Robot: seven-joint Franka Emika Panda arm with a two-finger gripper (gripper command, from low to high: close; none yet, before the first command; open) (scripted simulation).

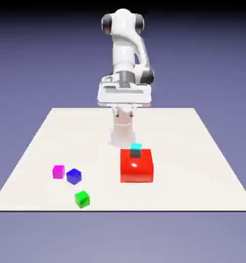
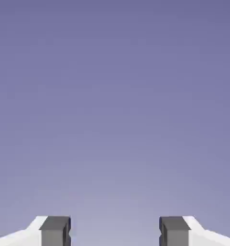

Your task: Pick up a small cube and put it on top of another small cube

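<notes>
**Gripper wide apart, both small cubes on the table**

Your hand view gives you only blue-violet backdrop; no cube or table shows in it. The gripper (image 2: 115, 233) has its two grey fingertips (image 2: 55, 230) spread wide, nothing between them. In the exterior view the fingers are hard to make out on the raised hand.

The small dark-blue cube (image 1: 73, 176) sits near the table's (image 1: 197, 154) front left, just right of the small magenta-pink cube (image 1: 58, 171); whether they touch is unclear. A green cube (image 1: 82, 199) lies nearer the front edge. The big red block (image 1: 137, 165) stands right of them, a cyan cube (image 1: 136, 149) on top of it, near its far edge. The table is off-white.
</notes>
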